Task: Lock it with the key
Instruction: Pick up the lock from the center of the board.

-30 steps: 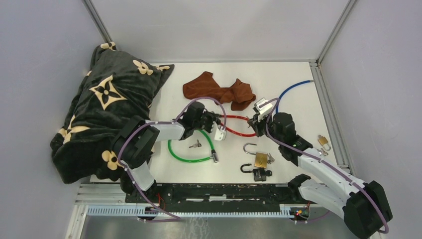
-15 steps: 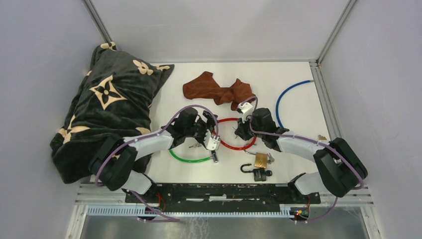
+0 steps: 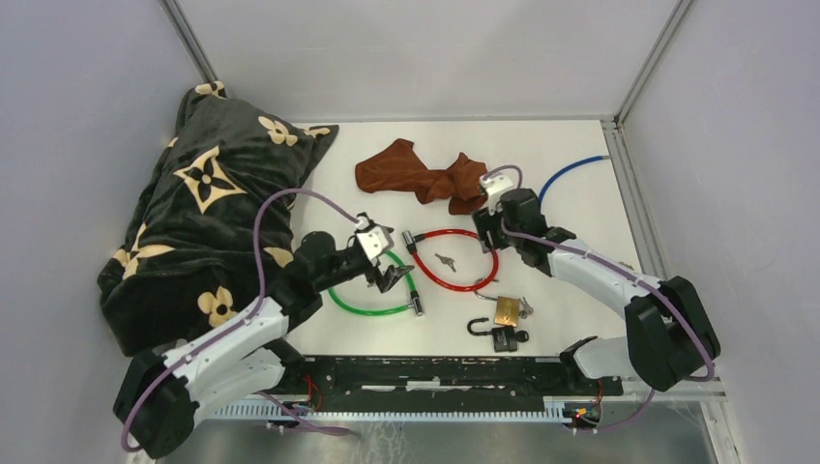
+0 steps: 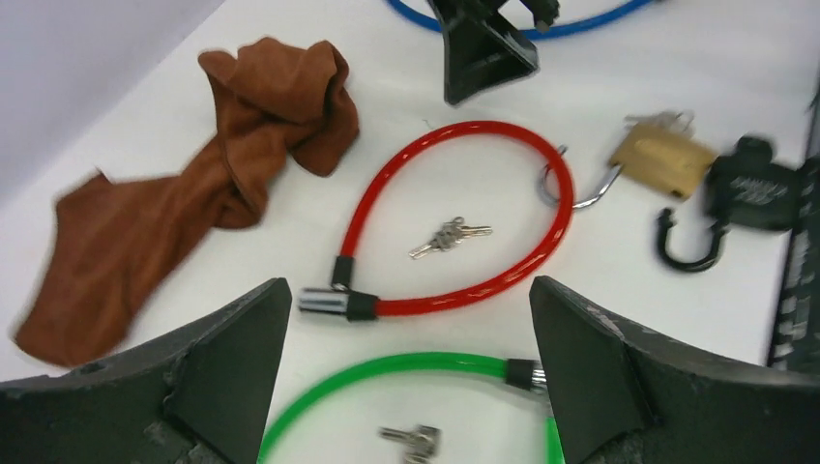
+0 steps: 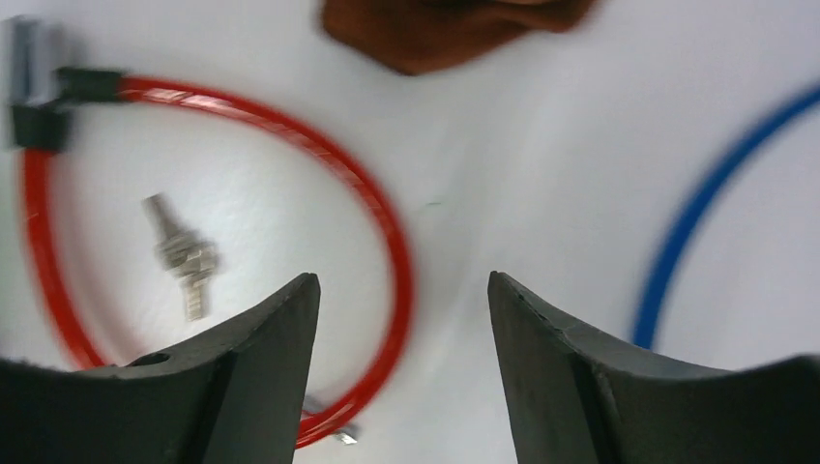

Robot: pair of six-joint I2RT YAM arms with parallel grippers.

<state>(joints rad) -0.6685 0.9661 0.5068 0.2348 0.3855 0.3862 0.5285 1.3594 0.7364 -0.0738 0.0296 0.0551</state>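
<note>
- Now our left gripper (image 4: 406, 290) and right gripper (image 5: 401, 280) are both spread wide and hold nothing.
- The keys (image 4: 450, 235) lie inside the red cable lock (image 4: 464, 130), between the two grippers.
- Next, we think, the right gripper must go to the blue cable lock.

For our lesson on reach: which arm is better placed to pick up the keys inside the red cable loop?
Probably left: the left gripper, open, faces the keys, centred in its view. The right gripper sees them off to one side.
</note>
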